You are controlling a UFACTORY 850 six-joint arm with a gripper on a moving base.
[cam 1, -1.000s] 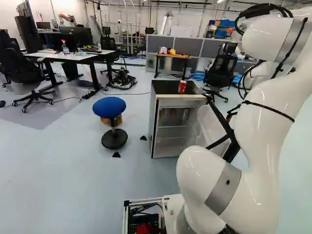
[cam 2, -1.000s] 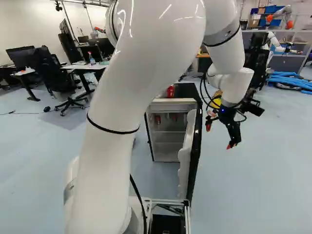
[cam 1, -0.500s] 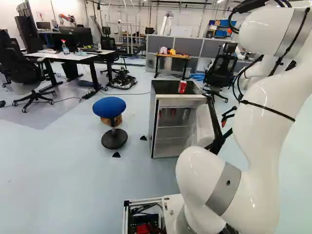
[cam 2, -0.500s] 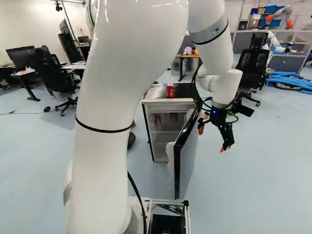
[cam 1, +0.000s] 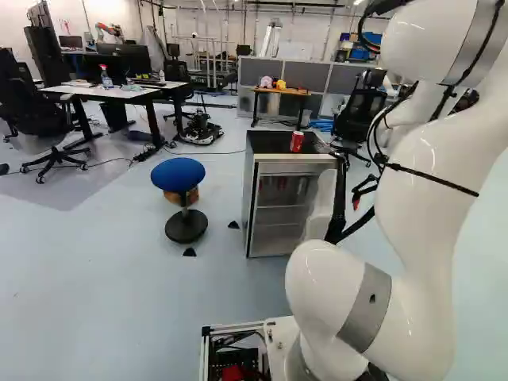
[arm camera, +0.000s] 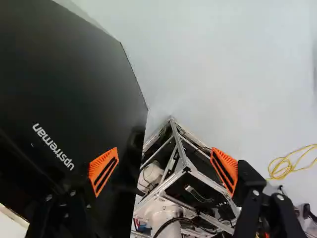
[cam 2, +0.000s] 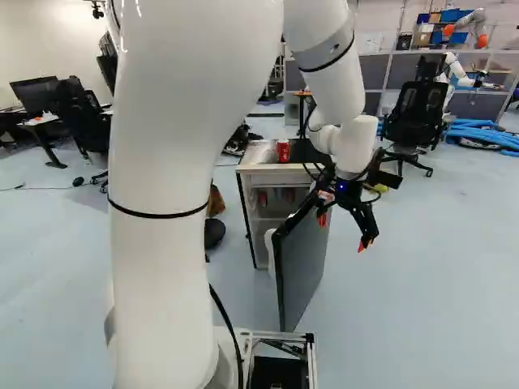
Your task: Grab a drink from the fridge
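"Do you find any writing there?"

"Yes, in the wrist view I see one line of pale lettering [arm camera: 53, 146] on the dark outer face of the fridge door [arm camera: 64, 74], on the same side as one finger. On the red can [cam 2: 283, 151], the print is too small for me."

"And how is your gripper [cam 2: 342, 232]?"

"It stands wide, with its two orange pads [arm camera: 103, 169] well apart and nothing held between them. One finger shows over the door's face, the other past the door's edge, with the metal frame [arm camera: 179, 146] of my base behind. If a finger touches the door, I cannot tell."

"Where are the drinks?"

"The red can is upright on top of the fridge [cam 1: 270, 143], apart from the gripper and to its left in the right base view. The door is open, and inside, high up, I see small red things [cam 2: 263, 198]; their kind I cannot tell. The gripper is at the door's outer side, so the door stands between it and them."
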